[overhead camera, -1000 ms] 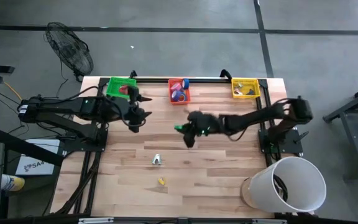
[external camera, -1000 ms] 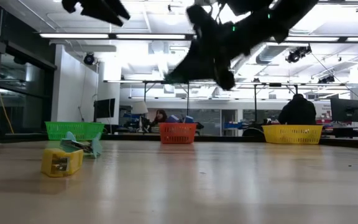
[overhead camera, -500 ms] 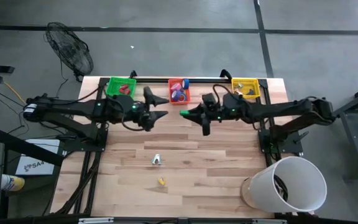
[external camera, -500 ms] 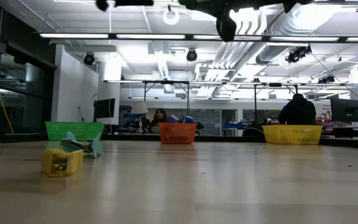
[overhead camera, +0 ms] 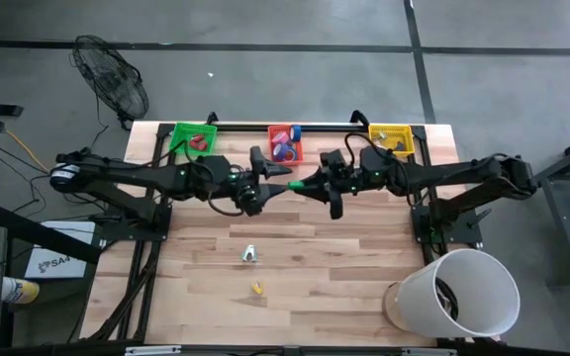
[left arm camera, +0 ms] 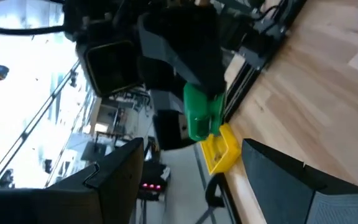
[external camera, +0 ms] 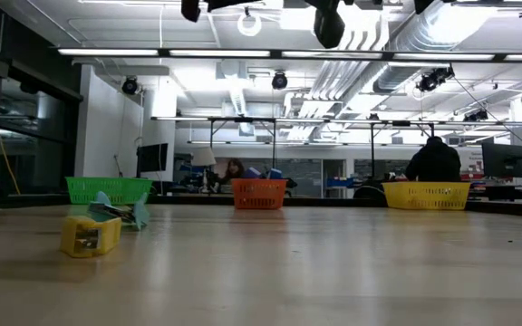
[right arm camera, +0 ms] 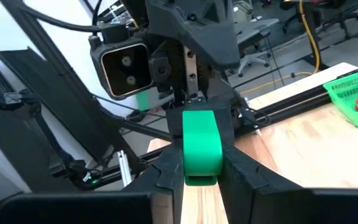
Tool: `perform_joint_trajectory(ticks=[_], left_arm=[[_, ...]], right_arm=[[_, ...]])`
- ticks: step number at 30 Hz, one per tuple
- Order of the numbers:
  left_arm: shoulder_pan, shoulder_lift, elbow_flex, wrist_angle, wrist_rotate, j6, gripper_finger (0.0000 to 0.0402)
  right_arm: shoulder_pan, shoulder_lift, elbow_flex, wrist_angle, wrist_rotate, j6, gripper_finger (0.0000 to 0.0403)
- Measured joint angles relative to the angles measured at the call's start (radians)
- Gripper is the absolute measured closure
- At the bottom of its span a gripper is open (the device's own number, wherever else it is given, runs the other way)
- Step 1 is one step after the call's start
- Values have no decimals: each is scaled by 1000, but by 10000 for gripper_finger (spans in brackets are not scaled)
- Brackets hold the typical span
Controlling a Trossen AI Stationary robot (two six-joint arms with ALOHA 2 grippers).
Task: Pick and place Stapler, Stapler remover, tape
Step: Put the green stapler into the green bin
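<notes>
My right gripper [overhead camera: 310, 184] is high above the table's middle, shut on a small green stapler [overhead camera: 295, 184]. The right wrist view shows the stapler [right arm camera: 201, 146] between my fingers. My left gripper [overhead camera: 270, 184] faces it from the left, open. In the left wrist view the stapler [left arm camera: 201, 115] is seen ahead of my spread left fingers [left arm camera: 114, 177], untouched. Blue and purple tape rolls [overhead camera: 284, 150] lie in the red bin [overhead camera: 272, 144]. A small pale stapler remover [overhead camera: 250, 253] rests on the table. My right gripper pinches the green stapler between its two fingers, on the sides of its near end [right arm camera: 194, 171]. The fingers come level from the table's right and lie along the stapler. It is lifted clear, and its free end [right arm camera: 197, 118] points at the left gripper.
A green bin [overhead camera: 181, 133] with red items, the red bin and a yellow bin [overhead camera: 391, 130] line the far edge. A small yellow block [overhead camera: 256, 289] lies near the front. A white bucket [overhead camera: 468, 292] stands off the right front corner. People and desks show beyond the table.
My right gripper has risen and moved toward the far edge with the green stapler, then held there. My left gripper has travelled toward the table's right and up, coming near the stapler's free end. Both have left all but the top of the low view.
</notes>
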Motion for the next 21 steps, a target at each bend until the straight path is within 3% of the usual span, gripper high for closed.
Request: perform_joint_trajectory(ticks=[15,21], left_arm=[[0,11,0,46,122,-8,134],[0,11,0,57,123,-8,134]], right_arm=[[0,0,0,-19,-21,-3,334],[0,0,0,-20,-35,-1,337]])
